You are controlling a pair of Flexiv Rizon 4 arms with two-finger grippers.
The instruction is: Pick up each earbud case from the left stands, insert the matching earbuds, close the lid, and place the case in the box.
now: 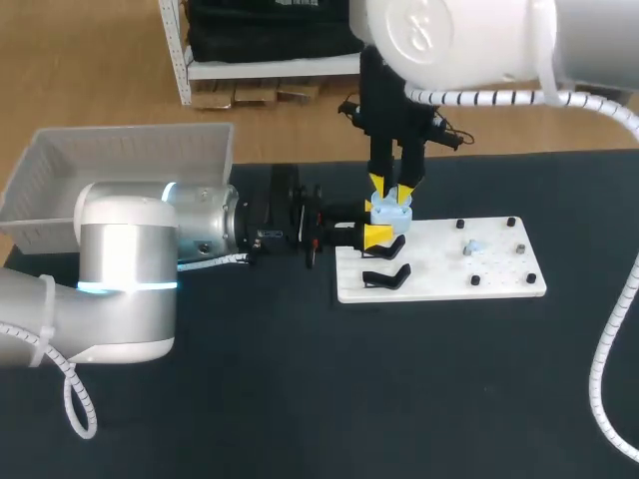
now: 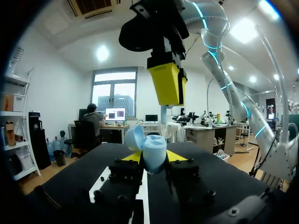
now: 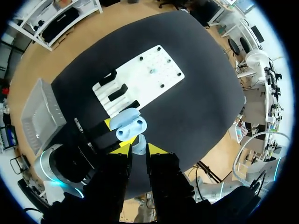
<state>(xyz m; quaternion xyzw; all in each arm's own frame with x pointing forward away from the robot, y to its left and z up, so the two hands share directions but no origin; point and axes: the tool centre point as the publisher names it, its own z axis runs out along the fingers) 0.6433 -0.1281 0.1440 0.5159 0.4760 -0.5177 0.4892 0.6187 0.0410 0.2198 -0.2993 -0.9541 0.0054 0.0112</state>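
Starting with the head view, you see the left gripper (image 1: pixel 379 228) clamped on the open case (image 1: pixel 390 211) from two sides, holding it over the end of the board (image 1: pixel 499 274) where the black stands (image 1: pixel 386 275) are. I judge it is held there so the sockets face up for loading. The right gripper (image 1: pixel 391 188) hangs straight above the case with its tips pointing down, which suits a vertical insertion. A second earbud (image 1: pixel 474 246) lies on the board well to the side of both grippers, and the box (image 1: pixel 60 170) sits well back from the left gripper, beside its arm. From here you cannot tell what the right gripper carries. Turning to the left wrist view, the case sits between that gripper's own yellow tips, its lid (image 2: pixel 134 136) swung open to one side. One of the right gripper's fingers (image 2: pixel 167 84) is directly above. This view shows the gap between finger and case that the head view flattens, but not the sockets. Moving to the right wrist view, the fingers are nearly pressed together, pinching what looks like a small earbud (image 3: pixel 138 145). Just ahead of them the case's two sockets look empty. Only this view lets you judge alignment, and the earbud seems a little short of the nearer socket.
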